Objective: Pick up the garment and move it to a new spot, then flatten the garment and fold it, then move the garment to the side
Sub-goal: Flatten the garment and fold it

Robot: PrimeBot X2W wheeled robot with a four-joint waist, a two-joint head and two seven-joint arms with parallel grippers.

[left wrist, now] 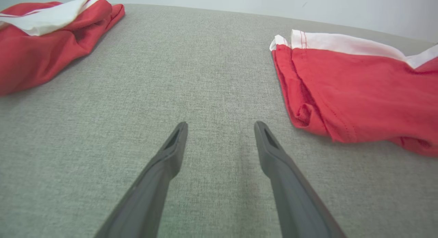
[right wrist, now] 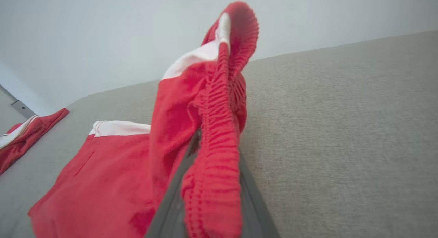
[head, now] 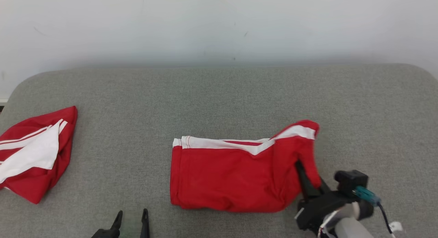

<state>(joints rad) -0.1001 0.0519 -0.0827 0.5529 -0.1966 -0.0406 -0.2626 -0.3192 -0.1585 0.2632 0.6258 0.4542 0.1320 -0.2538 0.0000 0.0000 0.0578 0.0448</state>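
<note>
The garment (head: 232, 176), red shorts with white trim, lies in the middle of the grey table. Its right end, with the elastic waistband (right wrist: 219, 135), is raised off the surface. My right gripper (head: 301, 171) is shut on that raised end, and the fabric drapes over its dark fingers (right wrist: 253, 210) and hides their tips. My left gripper (head: 132, 214) stands open near the table's front edge, left of the garment (left wrist: 362, 91) and apart from it. Nothing but bare cloth surface shows between the left gripper's (left wrist: 220, 128) fingers.
A second red and white garment (head: 34, 156) lies bunched at the table's far left (left wrist: 41, 43). The grey padded table (head: 219, 94) ends at a pale wall behind. Bare surface stretches behind and to the right of the shorts.
</note>
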